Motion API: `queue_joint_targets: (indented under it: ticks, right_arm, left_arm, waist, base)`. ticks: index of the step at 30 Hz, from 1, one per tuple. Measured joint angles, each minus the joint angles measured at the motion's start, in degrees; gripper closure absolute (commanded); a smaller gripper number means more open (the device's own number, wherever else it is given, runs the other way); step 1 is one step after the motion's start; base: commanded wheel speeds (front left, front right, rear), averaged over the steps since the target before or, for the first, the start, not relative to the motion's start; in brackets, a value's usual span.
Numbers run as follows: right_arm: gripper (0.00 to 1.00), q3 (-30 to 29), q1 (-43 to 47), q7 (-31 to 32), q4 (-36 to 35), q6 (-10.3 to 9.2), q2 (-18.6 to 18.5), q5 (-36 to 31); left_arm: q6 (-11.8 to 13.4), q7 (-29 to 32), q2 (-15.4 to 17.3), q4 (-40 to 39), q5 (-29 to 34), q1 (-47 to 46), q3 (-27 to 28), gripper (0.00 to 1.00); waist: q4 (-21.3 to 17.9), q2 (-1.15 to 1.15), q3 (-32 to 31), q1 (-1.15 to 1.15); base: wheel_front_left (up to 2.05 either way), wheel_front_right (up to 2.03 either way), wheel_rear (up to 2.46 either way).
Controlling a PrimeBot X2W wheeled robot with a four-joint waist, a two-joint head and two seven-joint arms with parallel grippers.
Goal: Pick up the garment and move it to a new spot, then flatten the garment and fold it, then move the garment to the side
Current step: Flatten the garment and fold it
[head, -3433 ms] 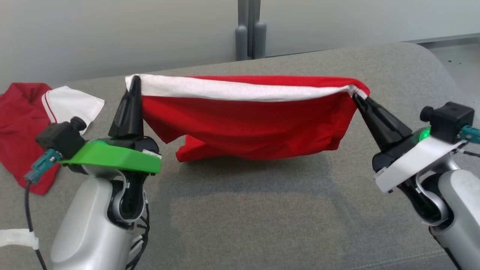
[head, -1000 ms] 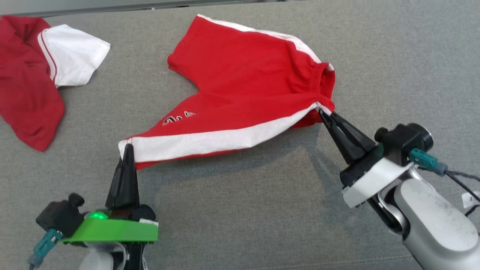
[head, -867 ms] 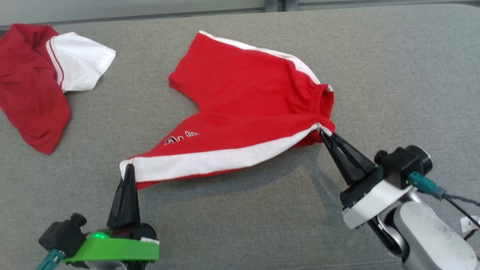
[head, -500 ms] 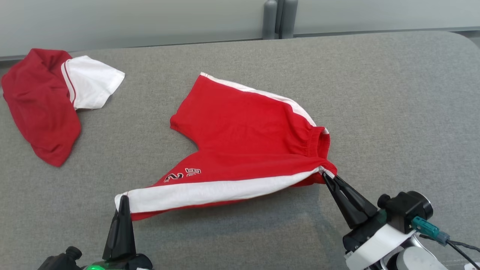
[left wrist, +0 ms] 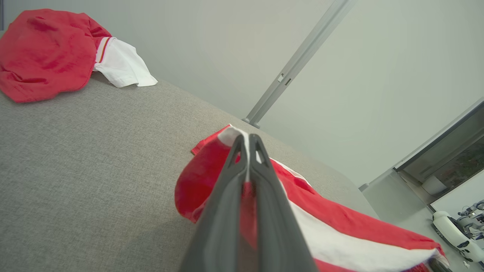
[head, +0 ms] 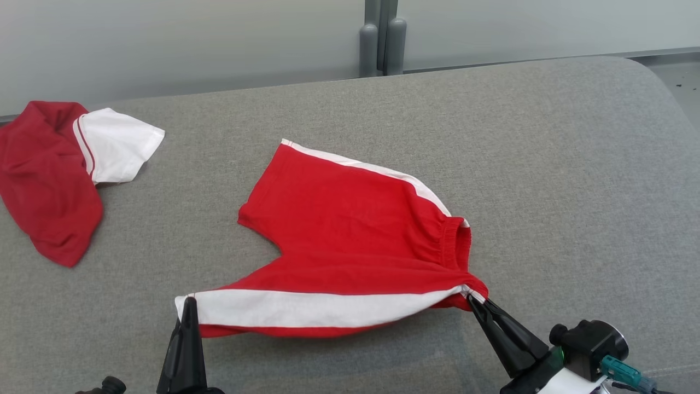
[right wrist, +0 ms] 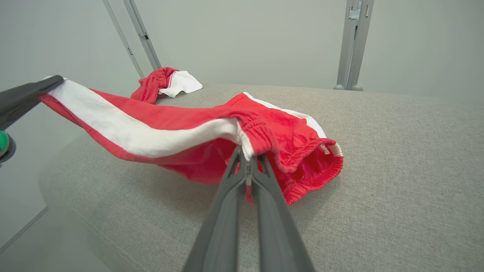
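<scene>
The garment [head: 350,235] is a pair of red shorts with white side stripes, spread over the grey cushioned surface. Its far leg and middle rest on the fabric; the near striped edge is stretched between both grippers. My left gripper [head: 189,300] is shut on the hem corner of the near leg [left wrist: 242,147]. At the lower right, my right gripper [head: 471,298] is shut on the waistband corner [right wrist: 247,153]. In the right wrist view the near edge of the garment [right wrist: 151,128] hangs lifted above the surface, and the left gripper's fingers [right wrist: 26,96] show at the left.
A second red and white garment [head: 60,164] lies crumpled at the far left of the grey surface [head: 547,191]. Grey wall panels and a post [head: 383,44] stand behind the back edge. The surface's rounded right corner falls off toward the floor [head: 678,82].
The shorts went from hanging in the air between both grippers to lying mostly on the surface. Both grippers drew back toward me, still gripping. The head camera tilted during this.
</scene>
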Motion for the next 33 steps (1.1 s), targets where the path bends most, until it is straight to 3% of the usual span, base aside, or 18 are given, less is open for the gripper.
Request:
queue_joint_targets:
  ticks: [7,13,22,33]
  right_arm:
    - [1.0,0.78,-0.16,0.0,1.48,0.0,0.44,2.19]
    - [1.0,2.02,-2.53,-0.01,3.9,0.0,0.99,4.37]
    - [1.0,1.62,-8.37,-0.01,7.53,0.0,3.43,7.81]
    - [1.0,0.49,-18.95,-0.01,16.83,-0.01,10.15,10.05]
  left_arm:
    - [0.27,0.14,0.09,3.66,-0.04,-0.97,0.34,1.0]
    - [0.26,0.47,0.48,8.21,-0.1,-7.11,0.3,1.0]
    - [-0.21,1.01,3.05,19.97,-0.11,-23.32,-0.46,1.0]
    - [-0.58,2.19,7.72,37.56,1.15,-45.21,-6.19,1.0]
  waist:
    - [-0.54,0.0,0.32,0.0]
    - [-1.26,0.0,1.22,0.0]
    - [-2.34,0.0,4.62,0.0]
    - [-5.35,0.01,11.96,0.0]
  base:
    - [0.0,0.0,0.0]
    - [0.0,0.0,0.0]
    - [0.0,0.0,0.0]
    - [0.0,0.0,0.0]
